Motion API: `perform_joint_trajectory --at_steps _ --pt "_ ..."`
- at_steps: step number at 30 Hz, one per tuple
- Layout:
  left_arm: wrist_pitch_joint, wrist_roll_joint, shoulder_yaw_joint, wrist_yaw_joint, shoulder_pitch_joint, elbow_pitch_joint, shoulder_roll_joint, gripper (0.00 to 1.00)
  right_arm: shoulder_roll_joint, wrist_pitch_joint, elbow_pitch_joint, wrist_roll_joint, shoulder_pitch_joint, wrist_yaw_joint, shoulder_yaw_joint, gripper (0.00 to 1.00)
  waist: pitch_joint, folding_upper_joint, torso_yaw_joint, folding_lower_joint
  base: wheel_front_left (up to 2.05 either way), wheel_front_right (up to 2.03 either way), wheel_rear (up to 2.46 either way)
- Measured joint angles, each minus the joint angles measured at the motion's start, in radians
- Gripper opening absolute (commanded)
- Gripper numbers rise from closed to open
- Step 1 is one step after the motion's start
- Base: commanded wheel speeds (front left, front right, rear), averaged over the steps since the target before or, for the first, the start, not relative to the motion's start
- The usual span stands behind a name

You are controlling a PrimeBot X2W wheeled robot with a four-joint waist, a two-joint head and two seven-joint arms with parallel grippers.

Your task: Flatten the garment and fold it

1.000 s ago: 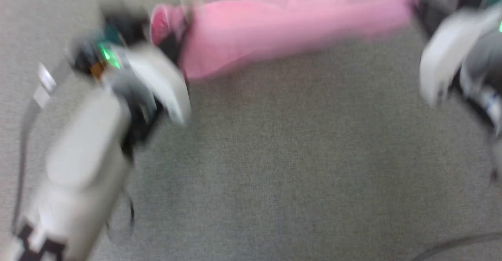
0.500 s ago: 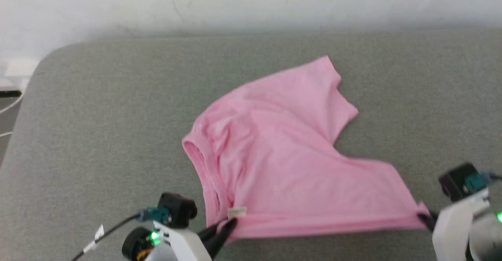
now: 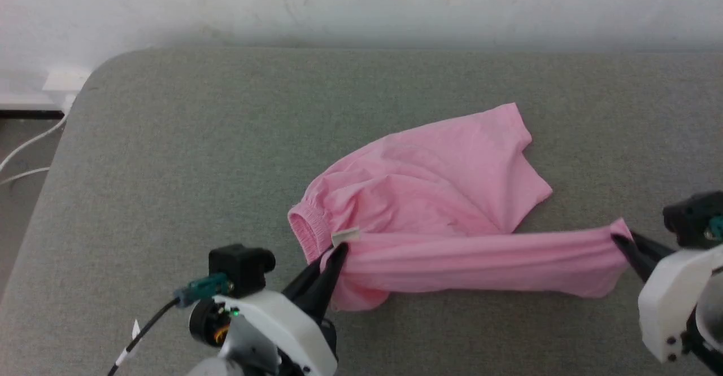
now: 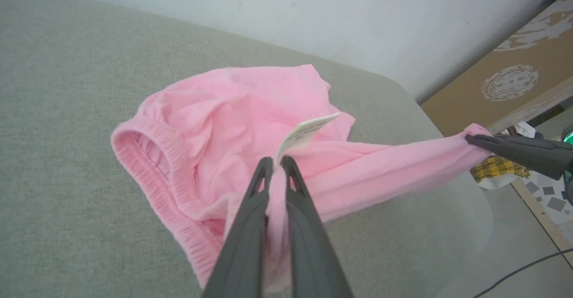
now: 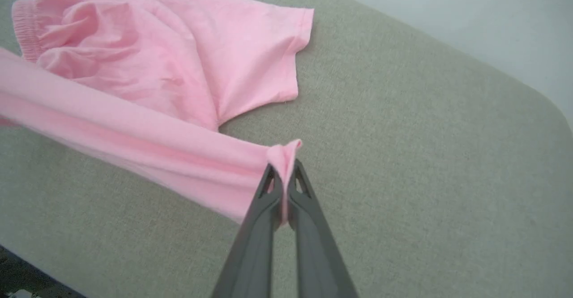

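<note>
The garment (image 3: 440, 189) is a plain pink pair of shorts lying on the grey cushioned surface (image 3: 197, 156). Its near edge is lifted and pulled taut into a band (image 3: 480, 257) between my two grippers. My left gripper (image 3: 339, 250) is shut on the cloth beside the white label (image 4: 306, 132), close to the ribbed waistband (image 4: 134, 143). My right gripper (image 3: 618, 240) is shut on the opposite corner (image 5: 285, 152). A leg (image 5: 273, 52) lies flat behind the band. The rest of the garment (image 4: 233, 105) is bunched and wrinkled.
A pale wall (image 3: 361, 3) runs along the far edge of the surface. White cables (image 3: 28, 150) lie on the floor beyond the rounded left corner. In the left wrist view, a brown board (image 4: 515, 83) and a yellow checked cloth (image 4: 497, 168) sit past the right end.
The head camera has tilted up and the picture sharpened. Both grippers have moved the held edge, which now hangs as a taut band; the cloth behind has bunched up.
</note>
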Motion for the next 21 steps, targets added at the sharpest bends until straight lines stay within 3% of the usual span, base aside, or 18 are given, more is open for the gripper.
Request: perform_joint_trajectory --at_steps 9,14,21 --pt "-0.115 0.039 0.049 0.000 -0.226 0.249 -0.136 0.00 -0.067 -0.144 0.279 0.000 -0.394 0.000 0.132 0.00 0.079 0.0001 0.045 0.0002 0.00 0.00 0.00" --pt "-0.166 0.044 0.055 -0.002 -0.334 0.370 -0.213 0.00 -0.083 -0.163 0.480 0.015 -0.611 0.000 0.202 0.00 0.143 0.0000 0.077 0.0003 0.00 0.00 0.00" --pt "-0.210 0.063 0.029 -0.043 -0.427 0.502 -0.276 0.00 -0.113 -0.177 0.709 0.006 -0.833 0.000 0.344 0.00 0.242 0.0000 0.130 0.0004 0.00 0.00 0.00"
